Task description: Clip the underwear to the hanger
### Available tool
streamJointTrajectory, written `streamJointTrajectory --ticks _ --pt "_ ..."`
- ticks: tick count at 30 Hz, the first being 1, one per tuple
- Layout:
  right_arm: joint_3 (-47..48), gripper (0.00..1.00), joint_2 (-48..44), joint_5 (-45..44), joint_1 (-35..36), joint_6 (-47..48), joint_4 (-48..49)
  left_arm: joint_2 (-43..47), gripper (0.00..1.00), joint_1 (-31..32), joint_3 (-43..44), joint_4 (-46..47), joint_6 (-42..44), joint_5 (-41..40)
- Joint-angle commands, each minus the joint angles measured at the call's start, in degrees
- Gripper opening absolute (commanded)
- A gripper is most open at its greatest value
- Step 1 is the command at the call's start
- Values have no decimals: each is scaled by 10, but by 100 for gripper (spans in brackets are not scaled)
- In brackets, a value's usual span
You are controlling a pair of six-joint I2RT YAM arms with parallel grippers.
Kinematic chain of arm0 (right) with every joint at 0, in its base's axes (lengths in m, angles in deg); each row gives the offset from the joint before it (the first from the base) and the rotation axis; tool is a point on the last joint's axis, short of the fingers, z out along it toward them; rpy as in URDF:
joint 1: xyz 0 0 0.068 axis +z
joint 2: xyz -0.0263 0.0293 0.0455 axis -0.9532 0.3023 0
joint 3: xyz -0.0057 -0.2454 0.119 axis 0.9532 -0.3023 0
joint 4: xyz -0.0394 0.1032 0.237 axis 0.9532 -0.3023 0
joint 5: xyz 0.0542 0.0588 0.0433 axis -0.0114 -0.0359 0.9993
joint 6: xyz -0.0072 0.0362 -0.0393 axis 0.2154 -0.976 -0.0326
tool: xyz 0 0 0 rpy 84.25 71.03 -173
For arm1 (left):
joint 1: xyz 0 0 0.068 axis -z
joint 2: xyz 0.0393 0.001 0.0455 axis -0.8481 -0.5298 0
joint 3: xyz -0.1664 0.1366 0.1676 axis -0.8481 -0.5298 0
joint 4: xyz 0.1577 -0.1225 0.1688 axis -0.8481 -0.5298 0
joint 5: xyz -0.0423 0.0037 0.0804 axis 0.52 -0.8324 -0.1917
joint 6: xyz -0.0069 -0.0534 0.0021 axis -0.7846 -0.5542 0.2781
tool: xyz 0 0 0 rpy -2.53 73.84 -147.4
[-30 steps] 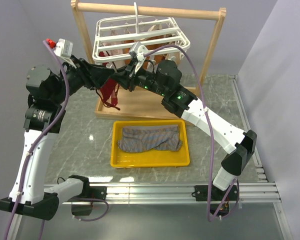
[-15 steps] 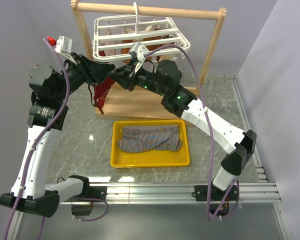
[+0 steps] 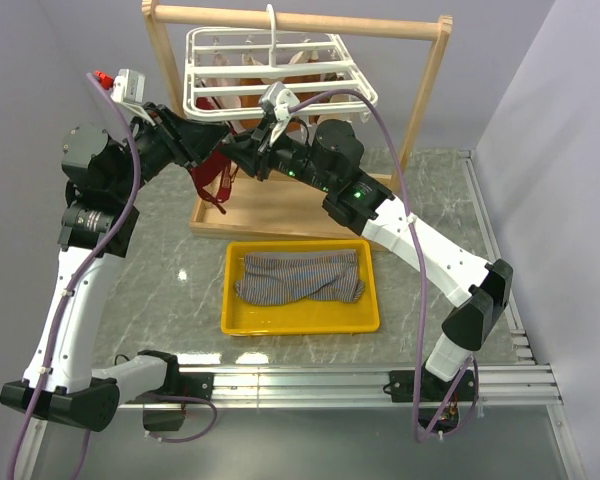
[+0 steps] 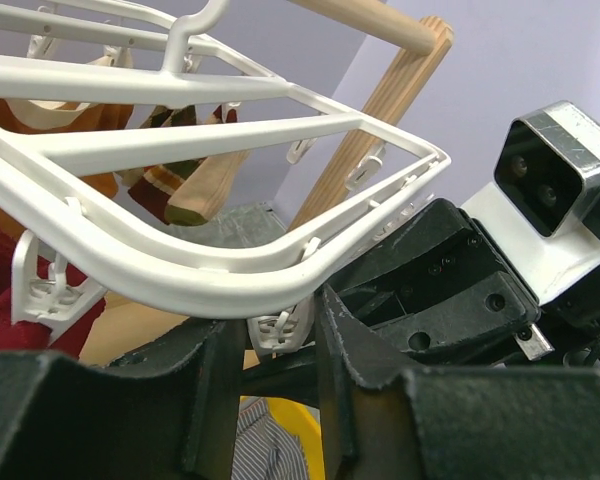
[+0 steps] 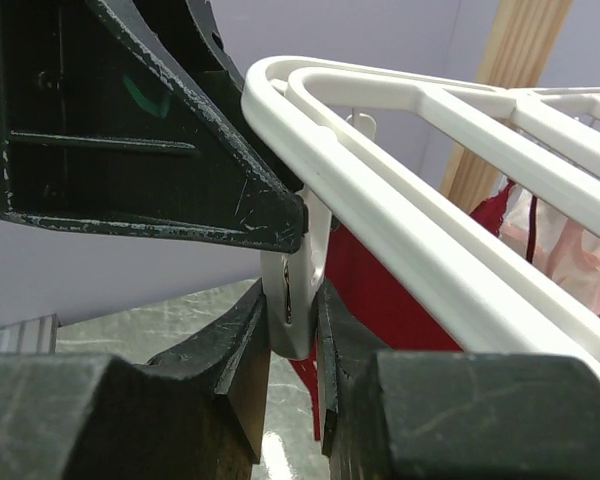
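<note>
Narrowing around a rim clip (image 4: 280, 325), the left claw (image 4: 280, 320) had shifted slightly, and the hanger (image 4: 210, 287) had swung from tilted to nearly level; whether its jaws actually pinched that clip I could not tell. The right claw (image 5: 293, 296) was clenched on a clip (image 5: 298, 270) under the same rim. That looked like clip preparation only: the underwear (image 3: 300, 277) lay crumpled in the yellow tray (image 3: 280, 320) on the tabletop (image 3: 160, 270), well nearer and below both claws, touched by neither.

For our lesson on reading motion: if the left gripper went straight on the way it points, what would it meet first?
Probably the small white clip under the hanger, between the left gripper's fingers; the right arm's black housing looks just behind.
</note>
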Motion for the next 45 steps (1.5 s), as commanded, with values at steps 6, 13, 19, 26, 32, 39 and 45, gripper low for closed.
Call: streamJointTrajectory --ticks 6,13,19,26,32,39,45 --pt "8 41 -10 -6 10 9 3 -3 0 4 9 10 2 -6" --pt "24 40 0 -14 10 17 7 -1 0 4 8 -2 11 2" --pt "30 4 6 4 10 25 4 2 4 4 7 -4 10 7" --pt "34 0 5 -6 17 40 -8 0 38 6 6 7 0 1" --pt "41 0 6 -17 27 59 -19 -4 48 26 9 4 14 -20" --pt "35 0 5 -26 28 61 -21 5 36 28 7 13 11 -44" --pt "26 0 1 -34 28 62 -24 15 42 28 0 15 16 -56"
